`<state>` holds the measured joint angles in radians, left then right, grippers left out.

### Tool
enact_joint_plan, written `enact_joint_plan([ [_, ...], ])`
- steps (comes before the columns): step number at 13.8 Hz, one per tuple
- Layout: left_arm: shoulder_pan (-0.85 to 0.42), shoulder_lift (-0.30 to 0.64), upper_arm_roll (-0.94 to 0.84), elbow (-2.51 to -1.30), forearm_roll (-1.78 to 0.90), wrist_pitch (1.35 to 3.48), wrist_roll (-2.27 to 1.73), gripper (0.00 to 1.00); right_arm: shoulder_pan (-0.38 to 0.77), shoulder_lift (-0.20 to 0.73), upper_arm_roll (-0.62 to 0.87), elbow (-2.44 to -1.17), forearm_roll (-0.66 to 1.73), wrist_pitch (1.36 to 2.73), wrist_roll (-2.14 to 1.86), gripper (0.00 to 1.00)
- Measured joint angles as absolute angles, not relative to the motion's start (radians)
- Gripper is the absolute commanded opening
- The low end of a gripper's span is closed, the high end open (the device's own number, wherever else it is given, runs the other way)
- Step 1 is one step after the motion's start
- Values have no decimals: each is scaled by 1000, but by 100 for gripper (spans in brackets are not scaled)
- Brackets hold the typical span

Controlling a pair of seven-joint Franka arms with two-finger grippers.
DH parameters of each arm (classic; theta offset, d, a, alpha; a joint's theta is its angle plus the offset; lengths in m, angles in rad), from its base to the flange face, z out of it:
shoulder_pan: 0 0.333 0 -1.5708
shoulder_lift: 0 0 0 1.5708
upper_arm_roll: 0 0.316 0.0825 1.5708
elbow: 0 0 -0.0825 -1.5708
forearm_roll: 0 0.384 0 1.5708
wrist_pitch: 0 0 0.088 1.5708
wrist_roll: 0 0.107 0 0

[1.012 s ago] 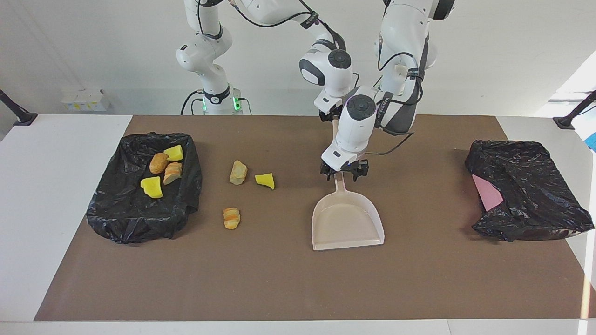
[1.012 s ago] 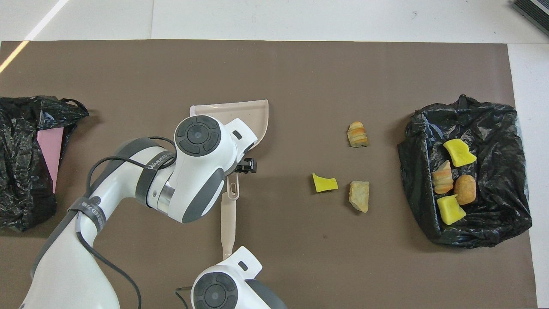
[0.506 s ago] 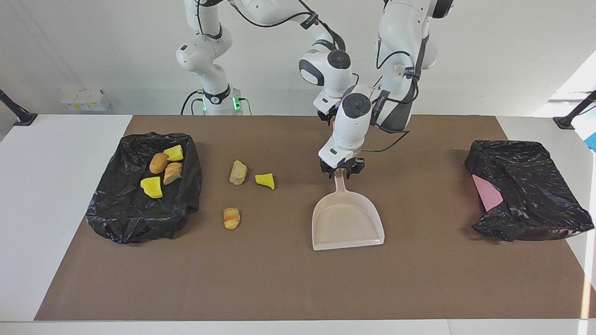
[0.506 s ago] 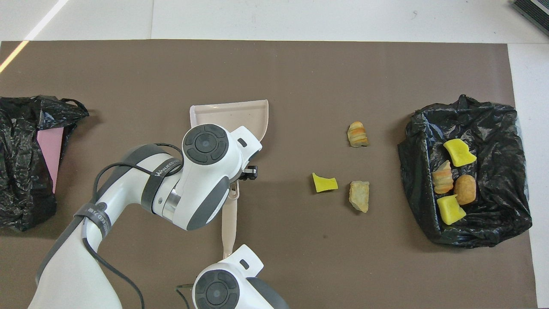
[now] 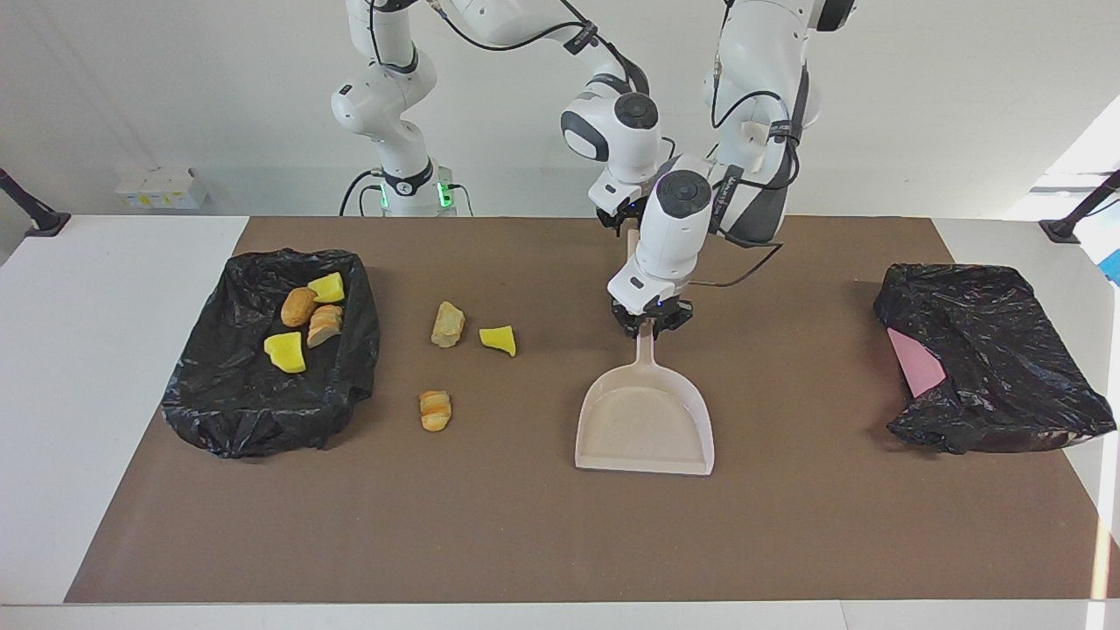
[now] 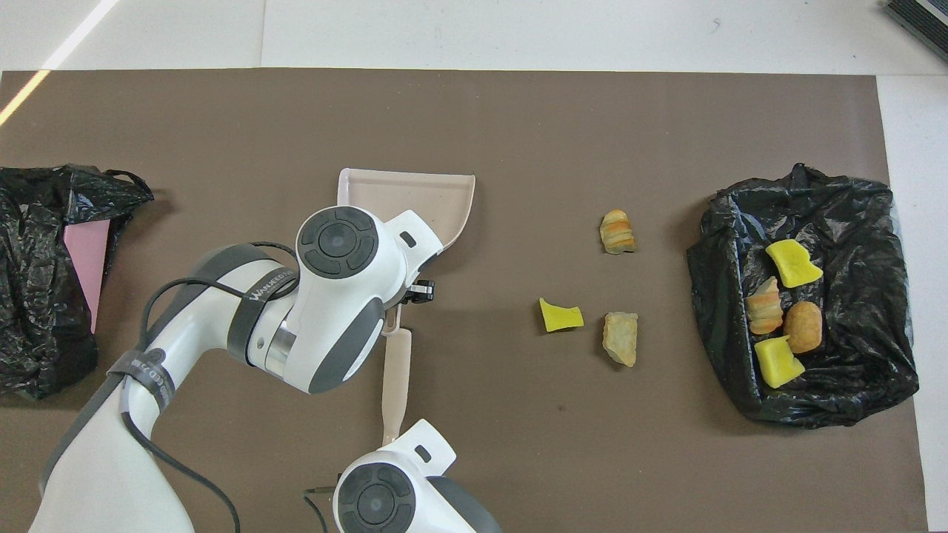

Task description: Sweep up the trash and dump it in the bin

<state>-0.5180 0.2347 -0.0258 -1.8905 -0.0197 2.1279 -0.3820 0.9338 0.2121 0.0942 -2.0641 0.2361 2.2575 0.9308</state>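
A beige dustpan [image 5: 643,424] [image 6: 415,196] lies mid-mat, its handle pointing toward the robots. My left gripper [image 5: 650,325] is shut on that handle. Three pieces of trash sit loose on the mat toward the right arm's end: a tan lump [image 5: 447,324] [image 6: 621,337], a yellow chunk [image 5: 498,339] [image 6: 561,316] and a striped pastry [image 5: 435,409] [image 6: 618,231]. The black-bagged bin [image 5: 245,420] [image 6: 837,400] beside them holds several more pieces. My right gripper [image 5: 619,220] hangs over the mat's robot-side edge at the end of a beige brush handle [image 6: 395,385]; the left arm hides it.
A second black bag [image 5: 997,385] [image 6: 37,318] with a pink sheet [image 5: 914,367] inside lies at the left arm's end of the brown mat [image 5: 525,542]. White tabletop borders the mat at both ends.
The left gripper has closed on the dustpan's handle. The pan has shifted and turned slightly toward the right arm's end. The trash has not moved.
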Motion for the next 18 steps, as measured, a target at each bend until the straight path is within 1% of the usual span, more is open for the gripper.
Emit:
enact_joint_plan([
  [3,-459,226,-22,-1856,-19,2120,-306,0,934,211,94,-2062,229,2259,934,41],
  [4,-436,220,-21,-1849,-19,2114,-270,0,933,211,94,-2059,224,2259,934,35],
  [7,-363,192,-20,-1839,-19,2091,-141,0,933,211,94,-2055,203,2259,934,8],
  [8,-339,180,-19,-1837,-19,2076,-92,0,933,211,94,-2055,191,2259,934,0],
  [12,-235,126,-17,-1835,-19,1987,166,0,930,208,94,-2055,163,2259,934,0],
  [15,-152,107,-17,-1834,-18,1947,407,0,917,186,93,-2055,125,2237,935,0],
  [16,-128,106,-16,-1834,-13,1945,487,0,908,172,93,-2055,97,2209,941,0],
  [18,-88,106,-16,-1834,13,1945,658,0,861,125,92,-2055,60,2098,947,0],
])
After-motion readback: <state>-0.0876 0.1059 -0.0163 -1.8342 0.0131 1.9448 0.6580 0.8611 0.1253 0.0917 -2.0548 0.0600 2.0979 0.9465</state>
